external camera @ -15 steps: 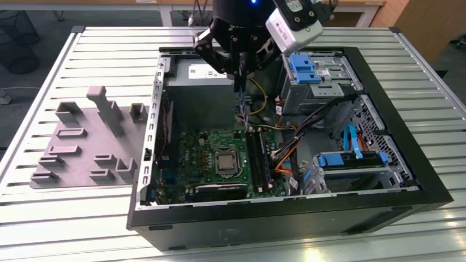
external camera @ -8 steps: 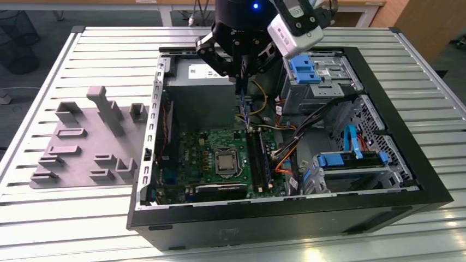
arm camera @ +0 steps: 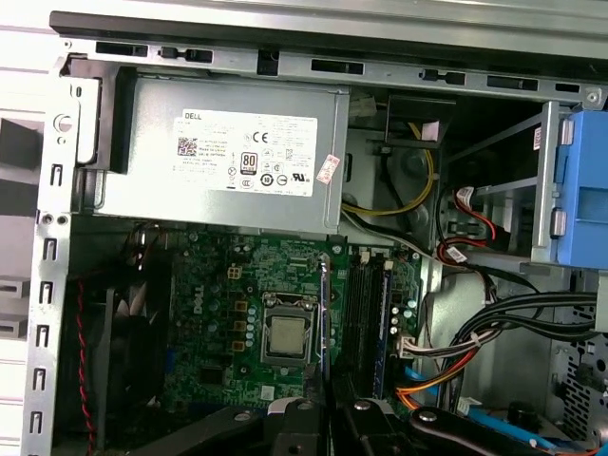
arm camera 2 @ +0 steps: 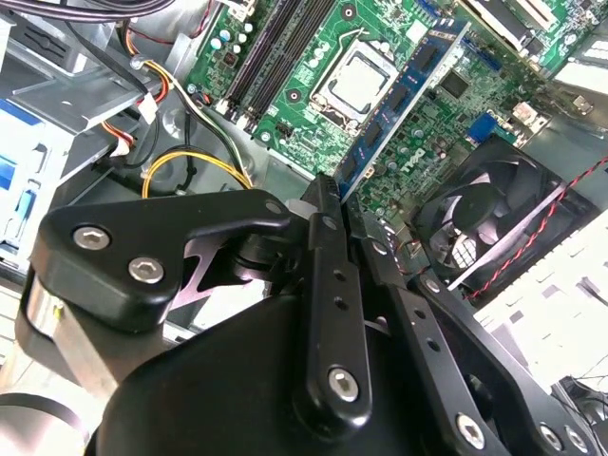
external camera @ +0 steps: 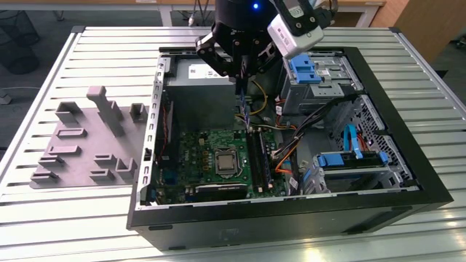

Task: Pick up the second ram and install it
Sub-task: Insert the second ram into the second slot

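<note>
Black linkage of the tool [arm camera 2: 332, 214] is clamping the second ram [arm camera 2: 399, 95] edge-on above the green motherboard [arm camera 2: 313, 123]. Yellow cables [arm camera 2: 195, 161] are crowding in at nine o'clock of the tool, a case fan [arm camera 2: 494, 223] at three — the exterior view is adding the bench [external camera: 109, 49] and grey fixture plate [external camera: 80, 144].

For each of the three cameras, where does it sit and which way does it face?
Exterior view: off the arm, above the table, looking down into the open black computer case; black gripper shows.
Second wrist view: on the arm, looking along the gripper holding the narrow blue ram stick.
First wrist view: on the arm, facing the grey power supply.
All share the green motherboard.
</note>
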`<control>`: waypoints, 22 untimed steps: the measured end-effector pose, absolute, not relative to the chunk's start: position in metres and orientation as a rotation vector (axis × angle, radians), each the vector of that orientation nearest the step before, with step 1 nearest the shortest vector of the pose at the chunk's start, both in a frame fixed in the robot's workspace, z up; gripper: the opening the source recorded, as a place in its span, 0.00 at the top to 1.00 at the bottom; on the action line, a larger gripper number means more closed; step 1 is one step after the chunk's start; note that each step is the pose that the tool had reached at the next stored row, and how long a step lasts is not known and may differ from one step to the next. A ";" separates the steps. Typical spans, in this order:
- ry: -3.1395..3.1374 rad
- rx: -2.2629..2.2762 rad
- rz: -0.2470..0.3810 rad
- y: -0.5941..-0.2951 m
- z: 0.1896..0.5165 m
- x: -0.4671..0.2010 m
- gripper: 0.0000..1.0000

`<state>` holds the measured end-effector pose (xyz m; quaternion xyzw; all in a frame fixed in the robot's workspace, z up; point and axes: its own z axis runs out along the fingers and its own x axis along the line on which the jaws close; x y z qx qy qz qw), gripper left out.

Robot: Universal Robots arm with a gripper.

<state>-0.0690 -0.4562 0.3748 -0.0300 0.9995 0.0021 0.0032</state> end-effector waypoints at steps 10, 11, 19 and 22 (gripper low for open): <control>3.135 -0.062 0.006 -0.457 0.369 -0.067 0.86; 3.135 -0.062 0.006 -0.457 0.369 -0.067 0.86; 3.134 -0.062 0.007 -0.457 0.366 -0.065 0.86; 3.135 -0.062 0.006 -0.457 0.365 -0.063 0.86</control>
